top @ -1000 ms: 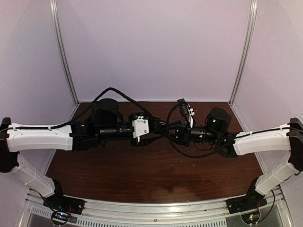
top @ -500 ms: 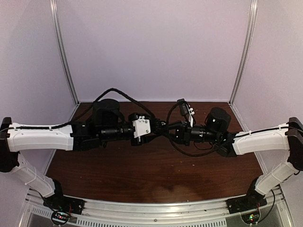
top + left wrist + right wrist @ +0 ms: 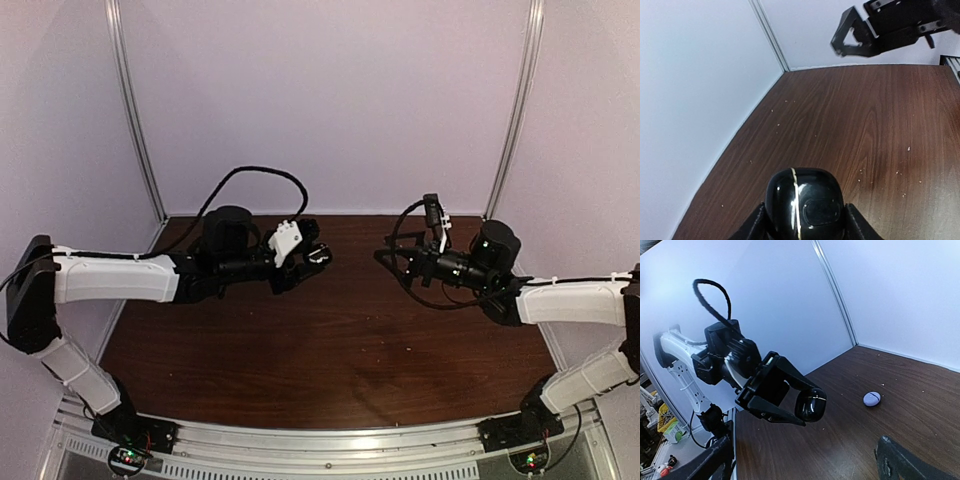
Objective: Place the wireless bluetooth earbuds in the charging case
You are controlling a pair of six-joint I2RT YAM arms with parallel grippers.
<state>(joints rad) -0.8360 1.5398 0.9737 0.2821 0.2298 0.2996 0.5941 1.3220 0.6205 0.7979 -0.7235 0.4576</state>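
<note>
A glossy black charging case (image 3: 805,202) with its lid closed along a thin pale seam sits between the fingers of my left gripper (image 3: 805,222), held above the table. The right wrist view shows the same case (image 3: 810,405) in the left gripper (image 3: 805,407). From above, the left gripper (image 3: 318,255) hangs left of centre and the right gripper (image 3: 385,256) faces it across a gap. The right gripper (image 3: 807,465) stands open with nothing in it, and it shows open in the left wrist view too (image 3: 847,40). No earbuds are in view.
A small pale lilac round case (image 3: 871,398), closed, lies on the brown wooden table (image 3: 330,350) near the back corner. Pale crumbs (image 3: 908,148) dot the table. White walls (image 3: 330,100) with metal posts (image 3: 135,120) enclose the back and sides.
The two grippers were together at the middle; they have drawn apart, left arm leftward, right arm rightward. The right gripper has opened. The left keeps the black case.
</note>
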